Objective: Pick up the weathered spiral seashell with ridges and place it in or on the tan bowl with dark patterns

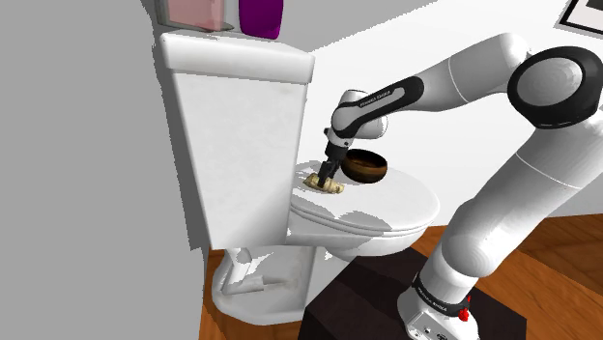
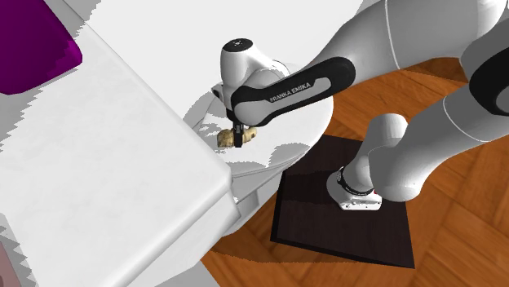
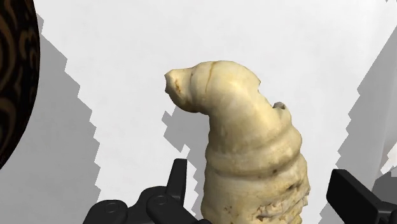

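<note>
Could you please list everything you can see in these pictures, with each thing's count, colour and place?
seashell: one, cream, ridged spiral, lying on the toilet's lid
bowl: one, brown with dark patterns, on the lid beside the seashell
toilet: one, white, its lid shut, its tank behind
containers: two, one pink and one purple, on top of the tank
floor: brown wood, around the toilet
stand: one, black box, on the floor beside the toilet
arm: one, white with dark joints, reaching over the lid
pincer: one, black, open, fingers either side of the seashell without touching it
</note>
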Robot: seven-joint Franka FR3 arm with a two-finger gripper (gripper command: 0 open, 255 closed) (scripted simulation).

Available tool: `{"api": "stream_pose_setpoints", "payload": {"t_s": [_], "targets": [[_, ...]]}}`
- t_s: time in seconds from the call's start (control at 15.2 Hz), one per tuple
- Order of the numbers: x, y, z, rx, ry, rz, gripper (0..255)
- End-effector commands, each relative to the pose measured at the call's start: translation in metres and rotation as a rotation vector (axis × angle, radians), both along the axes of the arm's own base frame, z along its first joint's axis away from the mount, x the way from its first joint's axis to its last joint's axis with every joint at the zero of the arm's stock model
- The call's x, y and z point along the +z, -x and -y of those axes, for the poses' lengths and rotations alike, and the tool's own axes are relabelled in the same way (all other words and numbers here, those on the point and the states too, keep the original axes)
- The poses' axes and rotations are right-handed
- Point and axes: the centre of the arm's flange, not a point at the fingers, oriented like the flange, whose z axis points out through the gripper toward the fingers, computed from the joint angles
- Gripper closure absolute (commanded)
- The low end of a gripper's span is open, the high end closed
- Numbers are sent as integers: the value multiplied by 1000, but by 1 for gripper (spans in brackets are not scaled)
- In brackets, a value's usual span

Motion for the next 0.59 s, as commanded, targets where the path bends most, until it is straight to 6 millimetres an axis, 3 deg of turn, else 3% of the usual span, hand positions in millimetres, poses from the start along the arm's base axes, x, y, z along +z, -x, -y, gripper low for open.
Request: {"api": "stream_pose_setpoints", "payload": {"t_s": [0.0, 0.4, 0.46, 0.53], "targets": [[-4, 1, 0, 0, 0, 1, 0], [-4, 1, 0, 0, 0, 0, 0], [-4, 1, 0, 0, 0, 0, 255], [-4, 1, 0, 0, 0, 0, 255]]}}
